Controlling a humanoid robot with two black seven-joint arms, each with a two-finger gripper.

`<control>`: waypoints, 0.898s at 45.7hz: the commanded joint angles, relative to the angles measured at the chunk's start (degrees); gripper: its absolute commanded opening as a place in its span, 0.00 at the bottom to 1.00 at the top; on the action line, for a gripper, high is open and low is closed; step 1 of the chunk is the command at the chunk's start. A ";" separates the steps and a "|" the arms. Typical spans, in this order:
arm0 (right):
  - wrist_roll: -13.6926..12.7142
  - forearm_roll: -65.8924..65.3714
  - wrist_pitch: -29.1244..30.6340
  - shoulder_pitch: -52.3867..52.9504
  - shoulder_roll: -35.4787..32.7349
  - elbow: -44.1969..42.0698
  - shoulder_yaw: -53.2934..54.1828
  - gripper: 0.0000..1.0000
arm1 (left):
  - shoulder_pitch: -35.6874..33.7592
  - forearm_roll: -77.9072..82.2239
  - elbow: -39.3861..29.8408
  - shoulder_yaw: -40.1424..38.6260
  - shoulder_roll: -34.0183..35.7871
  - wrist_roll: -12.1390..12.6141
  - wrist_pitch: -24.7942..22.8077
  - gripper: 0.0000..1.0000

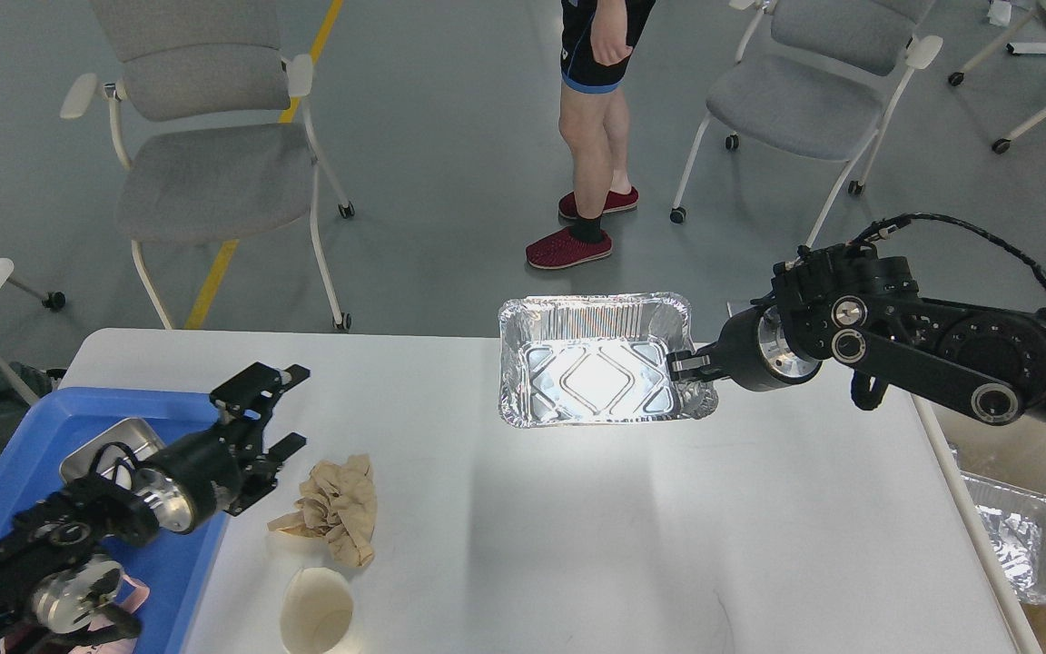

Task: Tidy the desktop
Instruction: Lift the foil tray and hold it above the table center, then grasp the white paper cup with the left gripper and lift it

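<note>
The white desktop [577,527] fills the lower view. My right gripper [682,366] is shut on the right rim of a shiny foil tray [591,359], held level well above the desktop. My left gripper [276,409] is open and empty, hovering left of a crumpled brown paper wad [334,509]. A white paper cup [316,610] stands near the front edge, below the wad.
A blue plastic tray [51,427] at the left holds a small steel box [110,445]. A second foil tray [1022,536] lies off the right edge. Grey chairs [205,173] and a standing person [591,127] are beyond the table.
</note>
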 commanded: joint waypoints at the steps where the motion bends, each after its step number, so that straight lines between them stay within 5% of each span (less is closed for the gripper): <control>1: 0.00 0.03 0.01 -0.17 0.16 -0.01 0.09 0.00 | 1.77 0.00 -9.15 2.46 16.20 0.67 -0.95 0.96; 13: 0.09 0.12 0.01 -0.96 0.34 -0.01 0.09 0.00 | 1.95 0.09 -15.66 6.42 38.80 1.20 -7.80 0.96; 23: 0.00 0.03 0.01 -1.49 0.51 -0.01 0.09 0.00 | 1.60 0.18 -16.02 6.25 50.93 1.20 -20.28 0.96; 30: 0.09 0.03 0.01 -1.67 0.86 -0.01 0.18 0.00 | -2.18 0.27 -16.02 5.81 51.65 0.93 -28.81 0.96; 41: 0.09 0.12 0.01 -1.76 0.42 0.07 0.18 0.00 | -2.36 10.18 -16.37 6.95 40.94 2.69 -31.54 0.96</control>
